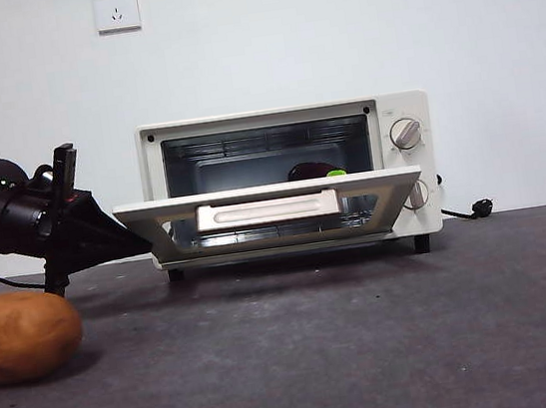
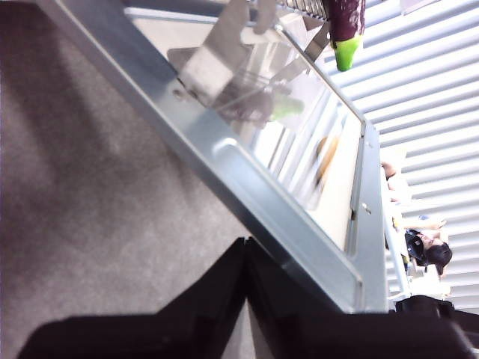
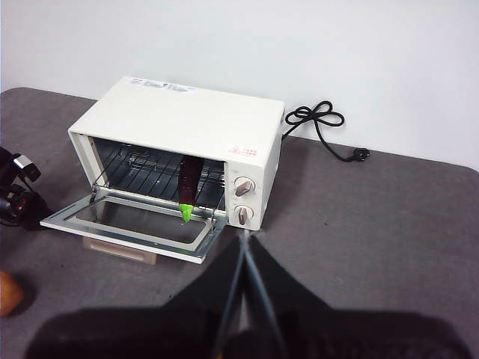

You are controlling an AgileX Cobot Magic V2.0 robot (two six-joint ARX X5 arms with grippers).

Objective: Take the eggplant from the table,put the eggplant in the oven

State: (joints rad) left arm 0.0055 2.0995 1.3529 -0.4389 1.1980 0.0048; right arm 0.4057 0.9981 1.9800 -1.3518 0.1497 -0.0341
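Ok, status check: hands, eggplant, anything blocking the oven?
Left hand shut, at the open door's corner. Right hand shut, pulled back. Eggplant on the rack inside the oven. Potato off to the side, not blocking.

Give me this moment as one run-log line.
eggplant: on rack inside oven | door: partly open | left gripper: shut, at door's edge | right gripper: shut, raised, away from the oven | potato: on table

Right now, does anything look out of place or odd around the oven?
One thing: the eggplant lies on the rack with its green stem end poking past the front of the oven, over the open door, so the door might catch it when closing. The left claw is at the door's edge.
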